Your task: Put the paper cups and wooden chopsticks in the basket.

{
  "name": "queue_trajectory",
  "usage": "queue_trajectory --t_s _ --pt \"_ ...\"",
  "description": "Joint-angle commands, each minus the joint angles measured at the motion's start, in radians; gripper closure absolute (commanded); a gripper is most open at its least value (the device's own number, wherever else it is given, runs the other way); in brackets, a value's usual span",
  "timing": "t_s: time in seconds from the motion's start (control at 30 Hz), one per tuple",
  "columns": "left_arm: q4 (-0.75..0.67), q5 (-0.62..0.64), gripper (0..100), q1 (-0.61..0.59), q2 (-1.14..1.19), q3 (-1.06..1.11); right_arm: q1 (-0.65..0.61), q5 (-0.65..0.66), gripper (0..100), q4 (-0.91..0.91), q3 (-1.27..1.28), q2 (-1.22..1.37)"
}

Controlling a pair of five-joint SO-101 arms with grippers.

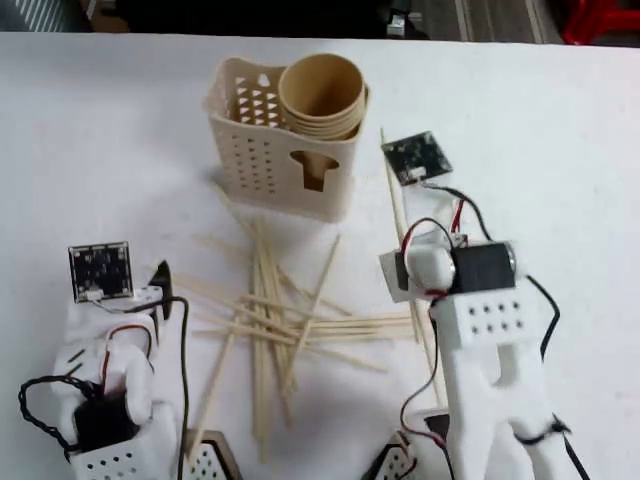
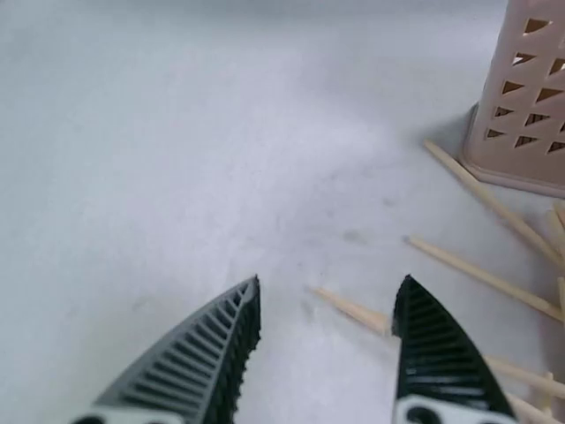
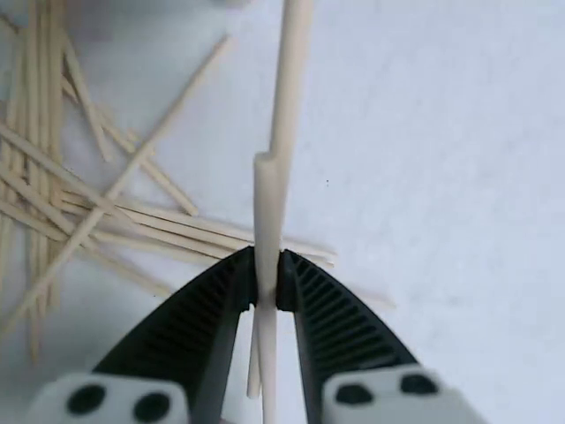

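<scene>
A cream plastic basket (image 1: 262,165) stands at the back middle of the white table, with stacked paper cups (image 1: 322,95) inside it. Loose wooden chopsticks (image 1: 270,320) lie criss-crossed in front of it. My right gripper (image 3: 267,265) is shut on a pair of chopsticks (image 3: 284,106) that point away from it; in the high view this pair (image 1: 397,205) runs along the basket's right side. My left gripper (image 2: 330,287) hangs open low over the table at the pile's left edge, and one chopstick tip (image 2: 353,309) lies between its fingers. The basket's corner (image 2: 521,115) shows beyond.
The right arm (image 1: 480,330) and its cables stand over the pile's right end. The left arm (image 1: 110,400) sits at the front left. Bare table stretches to the left and right of the basket. The table's far edge (image 1: 120,34) runs behind it.
</scene>
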Motion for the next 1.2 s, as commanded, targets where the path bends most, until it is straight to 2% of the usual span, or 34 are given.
queue_trajectory --t_s 0.0,0.13,0.23,0.8,0.87,1.17 --pt "0.002 -0.009 75 -0.004 -0.008 -0.006 -0.061 -0.064 98.0 0.033 -0.143 -0.047" --pt "0.002 -0.009 75 -0.004 -0.008 -0.006 -0.133 -0.123 98.0 -0.030 -0.256 -0.031" --pt "0.002 -0.009 75 -0.004 -0.008 -0.006 -0.177 -0.141 98.0 -0.142 -0.308 -0.016" --pt "0.002 -0.011 75 -0.004 -0.008 -0.006 -0.321 -0.138 98.1 -1.139 -0.333 0.179" --pt "0.002 -0.011 75 -0.004 -0.008 -0.006 -0.338 -0.138 98.1 -1.190 -0.374 0.214" --pt "0.002 -0.011 75 -0.004 -0.008 -0.006 -0.354 -0.141 98.1 -1.196 -0.657 0.466"
